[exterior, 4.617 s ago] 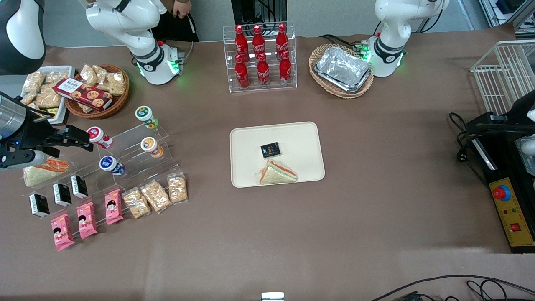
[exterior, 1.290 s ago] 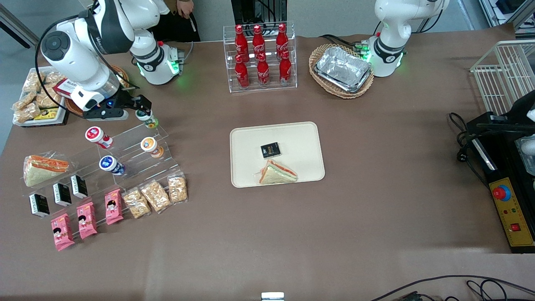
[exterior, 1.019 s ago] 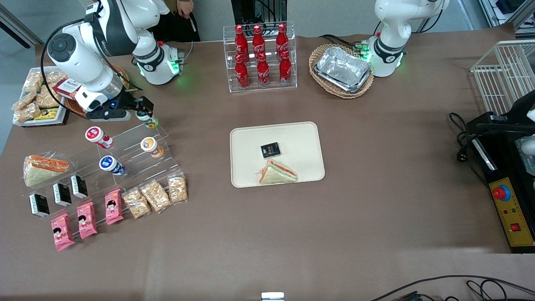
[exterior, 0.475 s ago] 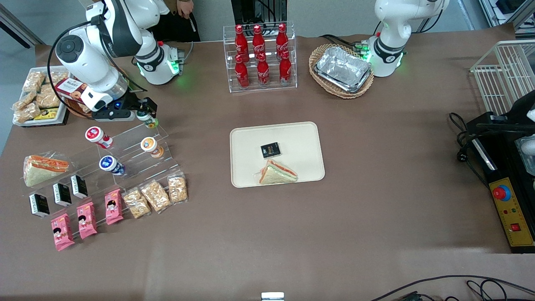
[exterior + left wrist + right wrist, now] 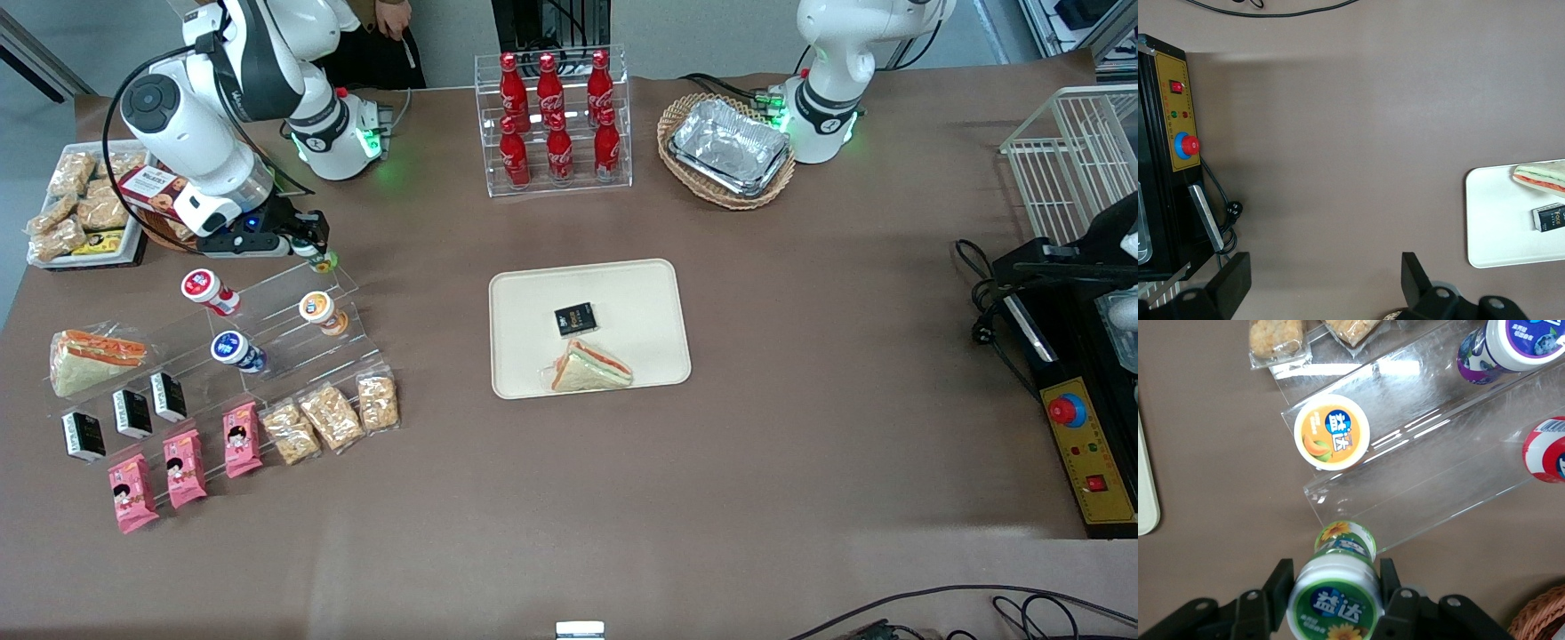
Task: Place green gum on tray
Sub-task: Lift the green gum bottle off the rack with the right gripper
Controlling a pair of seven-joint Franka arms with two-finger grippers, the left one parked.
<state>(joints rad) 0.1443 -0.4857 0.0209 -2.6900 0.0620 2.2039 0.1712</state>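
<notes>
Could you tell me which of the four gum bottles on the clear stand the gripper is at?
The green gum: the gripper has a finger on each side of it, while the orange-lidded, blue-lidded and red-lidded bottles stand apart.

Pincer closes in on the gum
The pincer (image 5: 307,238) has swung over from the sandwich end and now clasps the green gum (image 5: 322,259).

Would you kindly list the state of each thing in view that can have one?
gripper: shut on green gum, at the stand's top step.
green gum: gripped, lid on.
tray: holds a sandwich and a black packet.
orange-lidded bottle: closed, on the stand.
</notes>
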